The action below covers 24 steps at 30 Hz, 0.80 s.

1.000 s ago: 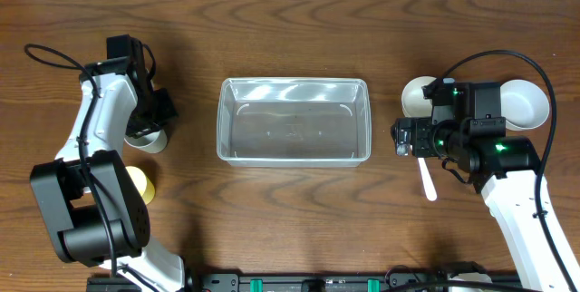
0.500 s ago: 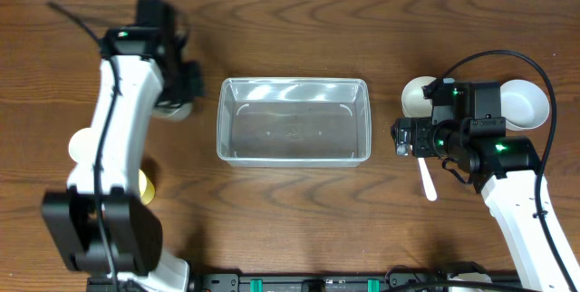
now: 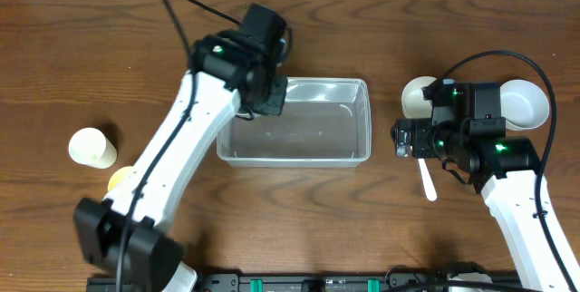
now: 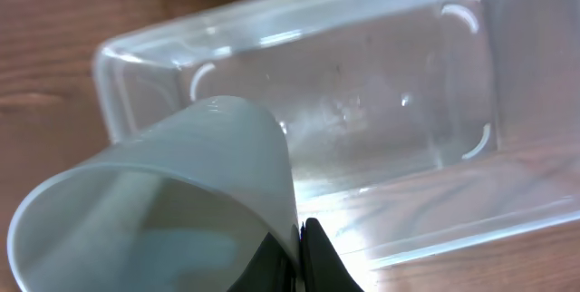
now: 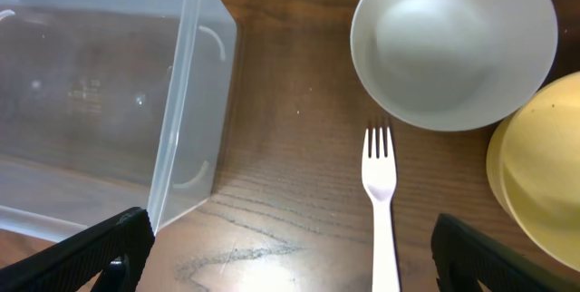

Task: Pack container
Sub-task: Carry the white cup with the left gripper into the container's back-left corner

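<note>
The container point(image 3: 317, 133) is a clear rectangular tub in the middle of the table. It also shows in the left wrist view point(image 4: 381, 83) and the right wrist view point(image 5: 91, 102), and nothing lies in it. My left gripper point(image 3: 265, 95) point(image 4: 299, 256) is shut on the wall of a pale white cup point(image 4: 154, 201). It holds the cup roughly upright above the tub's left end. In the overhead view the arm hides the cup. My right gripper point(image 3: 400, 138) point(image 5: 290, 260) is open and empty, raised beside the tub's right end.
A white fork point(image 3: 426, 181) point(image 5: 381, 192) lies right of the tub. A white bowl point(image 3: 416, 98) point(image 5: 453, 43) and a yellow bowl point(image 5: 544, 174) sit behind it. A cream cup point(image 3: 92, 147) and a yellow object point(image 3: 119, 180) sit at the far left.
My left arm has swung from the far left to above the tub's left end, carrying the cup. The cream cup at the left is now uncovered. The right arm has not moved.
</note>
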Each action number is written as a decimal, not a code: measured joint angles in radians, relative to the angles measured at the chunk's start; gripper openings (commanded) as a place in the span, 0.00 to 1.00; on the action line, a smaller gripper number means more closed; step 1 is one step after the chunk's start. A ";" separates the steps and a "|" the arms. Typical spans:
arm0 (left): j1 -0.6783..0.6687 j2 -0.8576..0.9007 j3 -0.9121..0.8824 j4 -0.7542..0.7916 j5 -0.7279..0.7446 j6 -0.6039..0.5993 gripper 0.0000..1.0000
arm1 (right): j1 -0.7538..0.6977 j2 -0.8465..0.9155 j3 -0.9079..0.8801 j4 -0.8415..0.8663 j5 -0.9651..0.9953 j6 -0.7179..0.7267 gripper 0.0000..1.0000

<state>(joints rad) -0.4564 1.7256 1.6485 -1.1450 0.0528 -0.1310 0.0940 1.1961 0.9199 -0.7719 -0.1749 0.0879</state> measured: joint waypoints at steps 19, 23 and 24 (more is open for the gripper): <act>0.085 0.294 -0.023 0.114 0.000 0.026 0.06 | 0.000 0.000 0.000 -0.008 -0.002 0.000 0.99; 0.082 0.307 -0.023 0.117 0.000 0.037 0.25 | 0.000 0.000 0.000 -0.008 -0.002 0.000 0.99; 0.082 0.307 -0.023 0.117 -0.001 0.039 0.30 | 0.000 0.000 0.000 -0.008 -0.002 0.000 0.99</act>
<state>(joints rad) -0.3748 2.0331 1.6257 -1.0275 0.0521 -0.0921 0.0940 1.1961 0.9199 -0.7799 -0.1764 0.0879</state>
